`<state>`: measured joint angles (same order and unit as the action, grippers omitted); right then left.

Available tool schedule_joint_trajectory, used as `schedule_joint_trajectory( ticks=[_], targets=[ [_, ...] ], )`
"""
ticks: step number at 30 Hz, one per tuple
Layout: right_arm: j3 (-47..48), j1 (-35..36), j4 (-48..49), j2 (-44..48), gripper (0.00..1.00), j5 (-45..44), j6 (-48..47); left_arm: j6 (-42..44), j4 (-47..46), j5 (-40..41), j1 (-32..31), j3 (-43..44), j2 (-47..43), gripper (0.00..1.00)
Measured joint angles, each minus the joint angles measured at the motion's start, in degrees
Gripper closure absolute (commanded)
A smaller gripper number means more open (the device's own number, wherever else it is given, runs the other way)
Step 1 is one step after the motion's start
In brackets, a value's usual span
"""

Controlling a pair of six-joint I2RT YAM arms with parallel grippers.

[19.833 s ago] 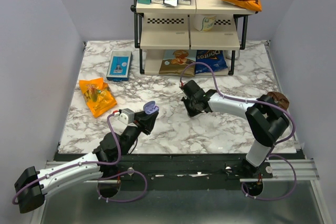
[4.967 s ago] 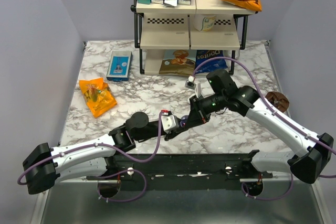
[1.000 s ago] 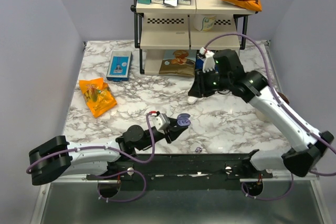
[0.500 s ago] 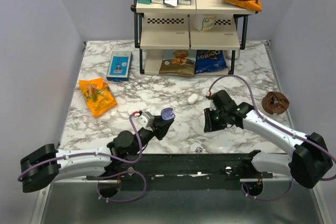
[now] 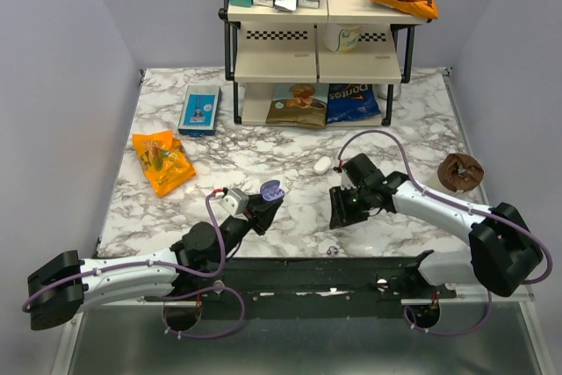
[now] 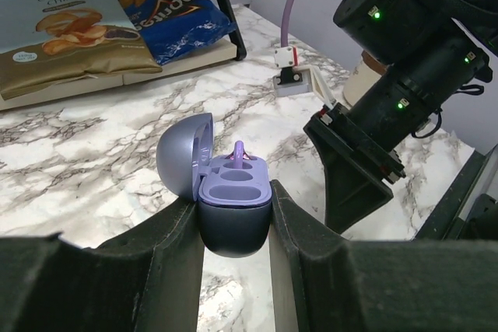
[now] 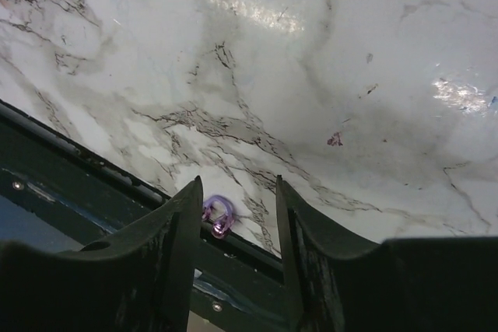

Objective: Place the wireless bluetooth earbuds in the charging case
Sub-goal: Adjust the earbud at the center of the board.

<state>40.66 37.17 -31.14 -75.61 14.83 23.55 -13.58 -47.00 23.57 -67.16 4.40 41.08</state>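
My left gripper [image 6: 236, 223] is shut on the lavender-blue charging case [image 6: 231, 207], lid open; in the top view the case [image 5: 270, 191] is held above the marble. One purple earbud [image 6: 240, 155] stands in the case's far slot; the near slot is empty. The other earbud [image 7: 217, 214] lies on the marble by the table's near edge, also in the top view [image 5: 332, 250]. My right gripper [image 7: 237, 204] is open and empty, hanging above that earbud, which sits close to its left finger. In the top view the right gripper [image 5: 339, 210] is a little behind the earbud.
A white oval case [image 5: 322, 164] lies behind the right gripper. An orange snack bag [image 5: 162, 161] and a blue box [image 5: 199, 110] lie at the left. A shelf rack [image 5: 316, 50] with chip bags stands at the back. A brown object [image 5: 460, 169] lies at the right.
My right gripper came from the middle of the table toward the front edge, now over the loose earbud. My left gripper drew back left with the open case.
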Motion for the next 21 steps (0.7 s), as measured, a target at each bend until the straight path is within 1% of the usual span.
schedule_joint_trajectory(
  ticks=[4, 11, 17, 21],
  targets=[
    [-2.43, 0.79, -0.07, 0.00, 0.43, 0.26, 0.48, 0.00, 0.00, 0.02, -0.04, -0.09, 0.00, 1.00],
    [-3.98, 5.73, -0.22, -0.31, 0.43, 0.61, 3.04, 0.02, -0.15, 0.02, -0.11, -0.46, 0.57, 1.00],
    [-3.98, 8.13, 0.13, -1.51, 0.46, 0.66, 5.27, 0.07, -0.26, 0.00, -0.11, -0.48, 0.81, 1.00],
    [-4.04, 8.35, 0.17, -1.64, 0.51, 0.66, 6.40, 0.26, -0.24, 0.00, -0.11, -0.52, 0.33, 1.00]
  ],
)
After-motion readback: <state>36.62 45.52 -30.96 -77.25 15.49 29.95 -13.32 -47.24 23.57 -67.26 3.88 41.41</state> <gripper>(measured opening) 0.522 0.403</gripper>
